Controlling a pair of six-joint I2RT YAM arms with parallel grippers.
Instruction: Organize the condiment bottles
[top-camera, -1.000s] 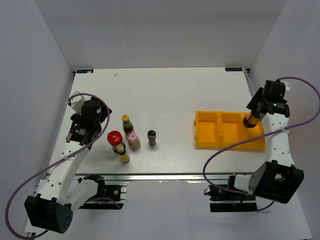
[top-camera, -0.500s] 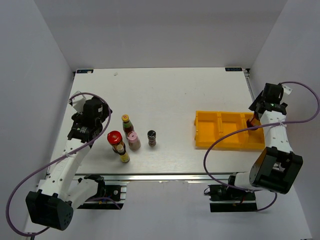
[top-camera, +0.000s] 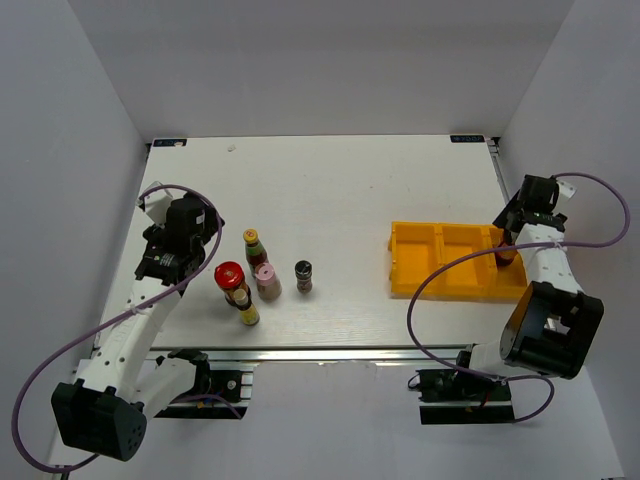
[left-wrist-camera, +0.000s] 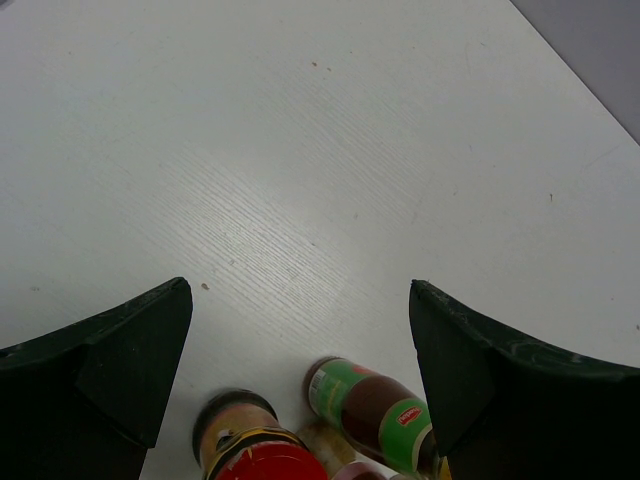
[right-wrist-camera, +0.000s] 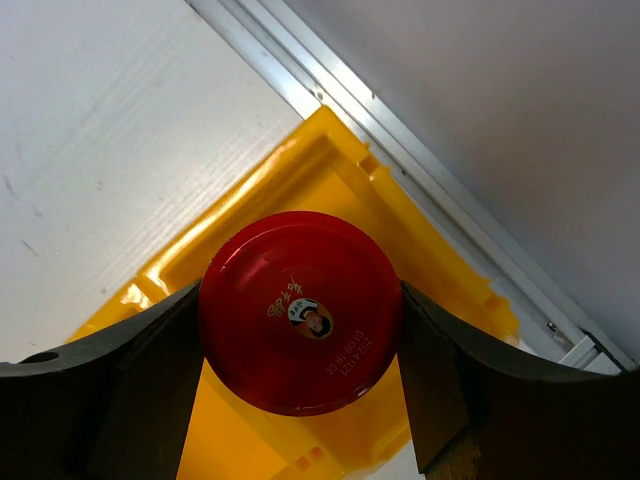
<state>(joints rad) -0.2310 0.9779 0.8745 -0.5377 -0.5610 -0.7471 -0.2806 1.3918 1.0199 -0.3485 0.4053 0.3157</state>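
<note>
R: right gripper (right-wrist-camera: 298, 300) clenched on the red-capped jar (right-wrist-camera: 300, 345); jar upright, long axis vertical, in the right-end compartment of the yellow tray (top-camera: 420, 262); seated or not, cannot tell | L: left gripper (left-wrist-camera: 298, 290) spread, empty; 5 other bottles (top-camera: 267, 282) upright on table (top-camera: 350, 190), near, to its right; left arm nearer | next: likely release, lift straight up

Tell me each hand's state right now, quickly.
Left hand: open, holding nothing.
Right hand: closed on the red-capped jar.
</note>
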